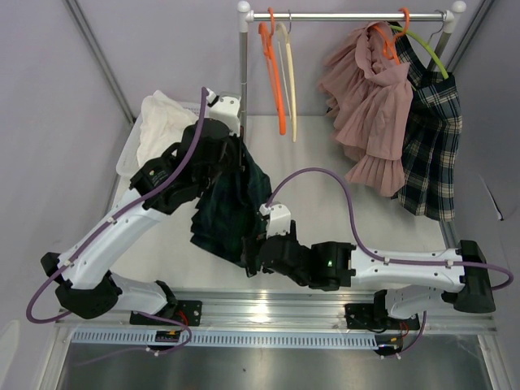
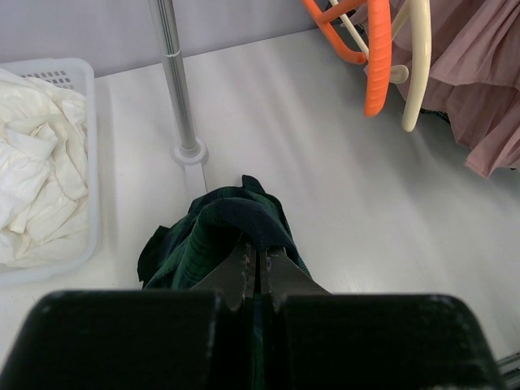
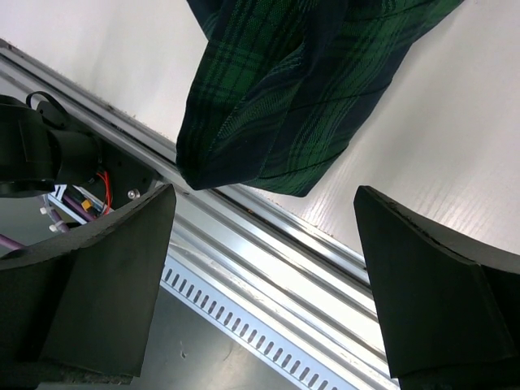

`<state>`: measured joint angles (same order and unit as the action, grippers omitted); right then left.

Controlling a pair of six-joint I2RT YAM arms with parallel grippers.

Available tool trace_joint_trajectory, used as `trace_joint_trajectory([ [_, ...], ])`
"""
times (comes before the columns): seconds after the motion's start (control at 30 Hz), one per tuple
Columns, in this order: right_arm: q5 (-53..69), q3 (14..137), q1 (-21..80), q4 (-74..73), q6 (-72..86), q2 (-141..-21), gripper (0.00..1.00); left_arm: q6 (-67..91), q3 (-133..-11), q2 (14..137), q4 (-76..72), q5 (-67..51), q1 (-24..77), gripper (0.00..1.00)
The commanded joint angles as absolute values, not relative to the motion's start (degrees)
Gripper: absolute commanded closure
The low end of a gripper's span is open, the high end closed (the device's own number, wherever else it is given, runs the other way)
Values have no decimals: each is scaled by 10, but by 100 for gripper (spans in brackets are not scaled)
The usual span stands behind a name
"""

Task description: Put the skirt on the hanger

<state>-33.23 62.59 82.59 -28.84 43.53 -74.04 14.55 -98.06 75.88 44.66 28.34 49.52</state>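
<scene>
**A:** Starting from the rack post [image 1: 243,73], what sits nearest to us?

**B:** Well on our side of the post, our right gripper [image 3: 264,195] has its jaws spread wide and grasps nothing. The lower hem of the green plaid skirt [image 1: 226,213] hangs just past its fingertips.

**A:** And where is the skirt held?

**B:** It hangs bunched from our left gripper [image 2: 258,258], just on the near side of the post. Those jaws are clenched on a fold at the top of the skirt. We cannot tell whether the hem touches the table [image 2: 325,162].

**A:** What do we see left of the post?

**B:** A white basket [image 2: 89,138] with crumpled white cloth [image 2: 32,187] in it.

**A:** And farther back?

**B:** Just right of the post, an orange hanger [image 1: 277,89] and a cream hanger [image 1: 290,89] hang bare on the bar. Well right of the post hang a pink ruffled garment [image 1: 370,106] and a dark checked garment [image 1: 426,154]. The skirt is not yet on any hanger.
</scene>
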Motion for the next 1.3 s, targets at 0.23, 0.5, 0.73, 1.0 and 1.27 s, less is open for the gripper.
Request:
trace_joint_trajectory([
  [0.23,-369,668,822,-284,464,-795,4,144,-978,751,403,282,500,100],
  [0.5,-383,662,817,-313,492,-818,19,140,-973,737,411,287,500,100],
  [0.73,-397,621,803,-347,515,-769,86,136,-971,716,422,279,500,100],
  [1.0,-453,626,750,-464,507,-628,100,121,-990,687,478,257,500,100],
  [1.27,-425,792,608,-505,337,-563,100,116,-1019,657,521,216,500,100],
])
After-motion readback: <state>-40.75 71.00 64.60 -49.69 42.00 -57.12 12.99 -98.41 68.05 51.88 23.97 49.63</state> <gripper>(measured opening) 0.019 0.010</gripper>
